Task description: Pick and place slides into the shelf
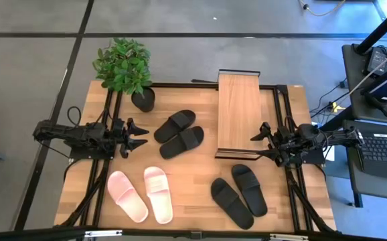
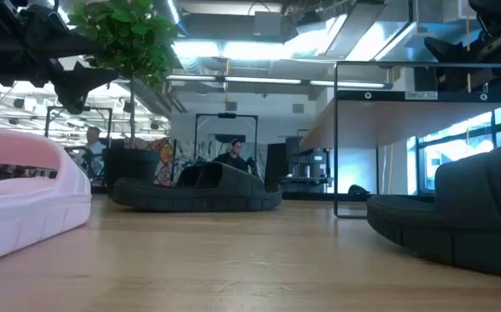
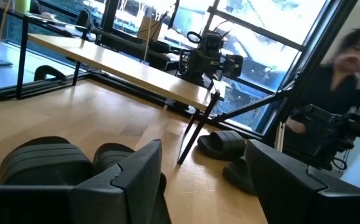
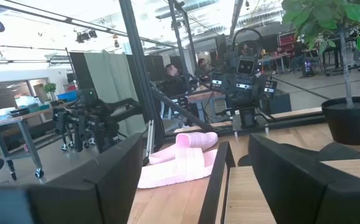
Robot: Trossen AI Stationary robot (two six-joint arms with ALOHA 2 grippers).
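Six slides lie soles down on the wooden table. One black pair (image 1: pixel 179 134) lies in the middle, a pale pink pair (image 1: pixel 140 194) near the front left, and another black pair (image 1: pixel 240 193) near the front right. The shelf (image 1: pixel 239 110), a light board on a thin black frame, stands on its legs at the far right of centre. My left gripper (image 1: pixel 140 135) hovers open just left of the middle black pair (image 3: pixel 49 158), pointing toward it. My right gripper (image 1: pixel 257 144) hovers open at the shelf's near right corner, pointing left.
A potted plant (image 1: pixel 125 67) stands at the table's far left corner, behind the middle black pair. Bare wood shows between the pairs and in front of the shelf. A person (image 3: pixel 348 68) is beyond the table's front right corner.
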